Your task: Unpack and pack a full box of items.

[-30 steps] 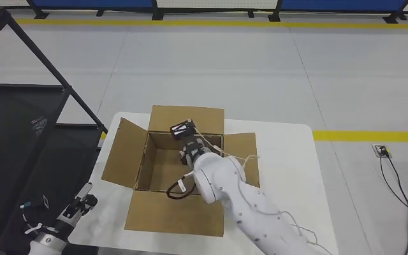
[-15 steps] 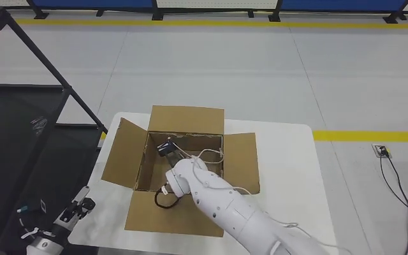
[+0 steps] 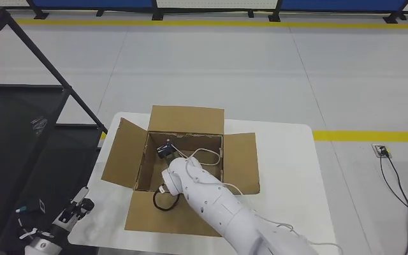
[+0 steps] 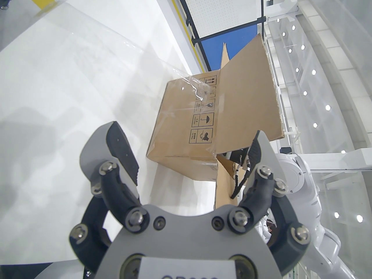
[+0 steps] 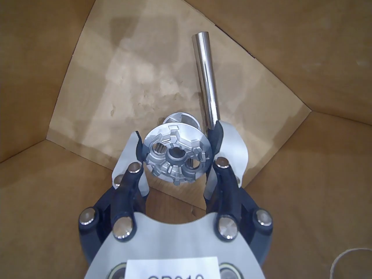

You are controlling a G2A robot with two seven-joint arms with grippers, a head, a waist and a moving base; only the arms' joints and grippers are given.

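Cardboard, brown and open-flapped, the box stands on the white table. Low inside it the right gripper opens around a silver machined metal hub, just above the floor where a polished steel tube lies. Going in or coming out, I cannot tell; much seems left either way. Beside the table's corner the left gripper hangs spread, holding nothing. Black handling pictograms mark the box's side; no wording there is legible.
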